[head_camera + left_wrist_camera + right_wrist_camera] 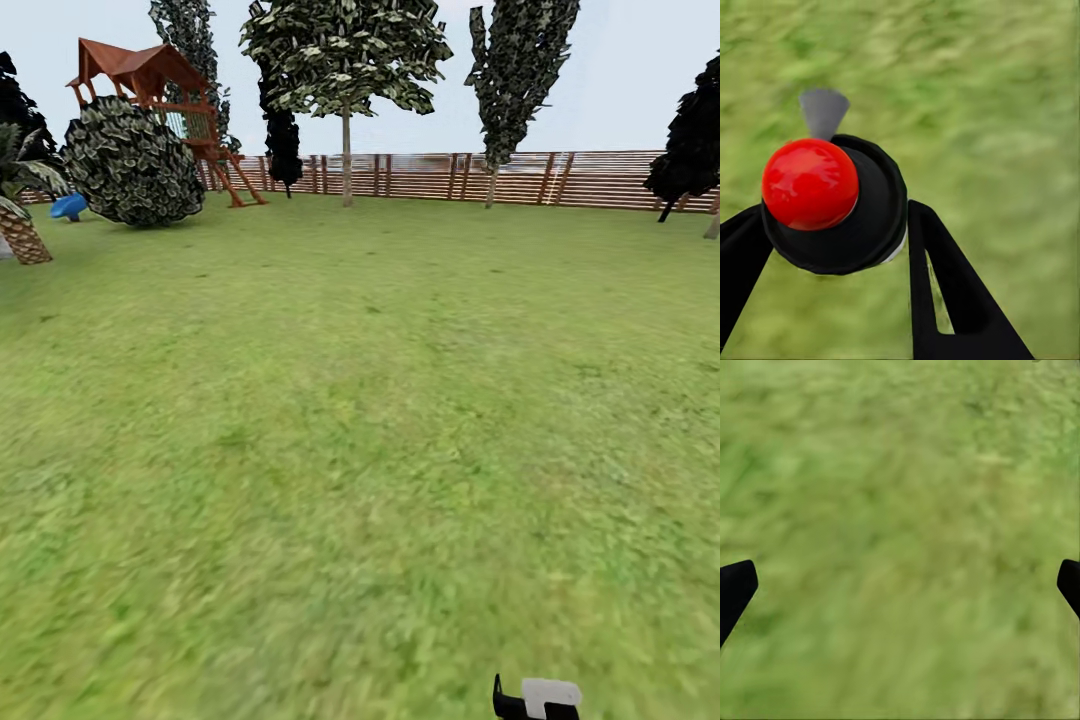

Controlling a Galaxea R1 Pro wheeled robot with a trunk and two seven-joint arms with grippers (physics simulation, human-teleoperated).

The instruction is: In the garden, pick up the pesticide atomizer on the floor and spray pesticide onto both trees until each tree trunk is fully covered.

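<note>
Currently the left gripper (832, 232) is clamped around the pesticide atomizer (832, 206), dark body between the fingers, red top (810, 182) facing the camera, over grass (982, 112). Looks light, rigid, probably slick; a body grip is right. Right gripper (900, 585) spread wide, empty. Trees (345, 60) far off by the fence (430, 175).

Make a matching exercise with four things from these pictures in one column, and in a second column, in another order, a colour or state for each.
Things:
1. pesticide atomizer
2. right gripper
3. playhouse roof
4. slide

Colours or states:
A. blue
B. open, with only grass between its fingers
C. reddish brown
D. black with a red top, held between the fingers of the left gripper

Pairs: 1-D, 2-B, 3-C, 4-A
</note>
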